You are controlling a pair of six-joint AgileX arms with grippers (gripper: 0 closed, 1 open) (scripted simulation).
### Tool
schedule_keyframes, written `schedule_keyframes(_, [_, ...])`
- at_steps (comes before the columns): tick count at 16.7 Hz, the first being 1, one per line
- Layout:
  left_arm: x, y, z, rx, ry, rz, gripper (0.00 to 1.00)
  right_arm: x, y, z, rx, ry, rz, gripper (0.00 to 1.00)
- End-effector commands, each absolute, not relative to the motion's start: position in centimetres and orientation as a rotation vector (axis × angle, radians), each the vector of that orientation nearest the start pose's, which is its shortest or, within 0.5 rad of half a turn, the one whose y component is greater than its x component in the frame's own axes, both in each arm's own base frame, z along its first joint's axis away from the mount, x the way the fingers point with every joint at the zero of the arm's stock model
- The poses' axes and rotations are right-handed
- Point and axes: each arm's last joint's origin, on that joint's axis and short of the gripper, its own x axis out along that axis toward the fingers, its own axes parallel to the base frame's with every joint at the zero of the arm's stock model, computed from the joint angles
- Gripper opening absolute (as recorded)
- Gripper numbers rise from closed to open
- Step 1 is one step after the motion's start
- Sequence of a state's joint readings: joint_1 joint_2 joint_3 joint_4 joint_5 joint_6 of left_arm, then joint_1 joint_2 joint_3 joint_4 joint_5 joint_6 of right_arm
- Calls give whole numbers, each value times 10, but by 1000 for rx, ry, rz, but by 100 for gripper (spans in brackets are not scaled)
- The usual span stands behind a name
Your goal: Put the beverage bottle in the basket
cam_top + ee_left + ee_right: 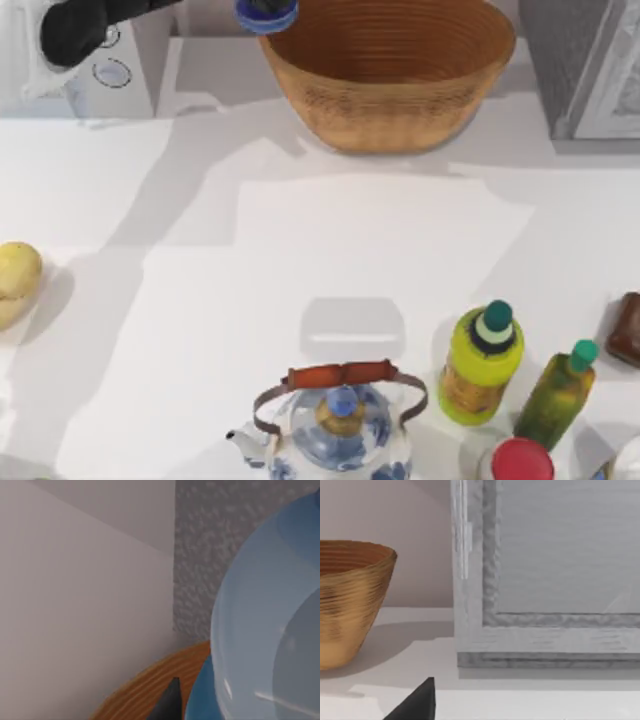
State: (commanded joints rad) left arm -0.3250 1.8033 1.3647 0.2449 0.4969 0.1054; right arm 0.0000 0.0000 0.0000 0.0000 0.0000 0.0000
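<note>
The left tool point(172, 700) pinches the bottle point(266, 14), held aloft at the basket's point(390, 90) left rim, at the far edge of the counter point(200, 300). In the left wrist view the bottle point(265, 630) looms right beside the tool's dark finger point(170, 702), above the wicker rim point(145, 685). For the right tool point(415, 705), near a grey cabinet point(545, 580), spread or pressed together cannot be told.

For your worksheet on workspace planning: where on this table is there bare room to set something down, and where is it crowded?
The widest bare patch is the table middle, bordered by the basket above, the teapot below and the yellow fruit at the left edge. The lower right is crowded: the yellow bottle, olive bottle, red cap and brown block stand close together.
</note>
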Motion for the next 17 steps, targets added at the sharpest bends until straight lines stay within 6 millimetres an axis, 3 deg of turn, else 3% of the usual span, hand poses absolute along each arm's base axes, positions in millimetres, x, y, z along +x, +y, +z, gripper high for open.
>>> schedule_keyframes(4, [436, -185, 300, 79, 174, -804, 0, 106, -1, 160, 0, 0, 0, 100])
schedule_keyframes(9, [457, -219, 308, 90, 179, -799, 0, 106, -1, 160, 0, 0, 0, 100])
schedule_keyframes(17, [461, -223, 311, 93, 175, -794, 0, 106, -1, 160, 0, 0, 0, 100])
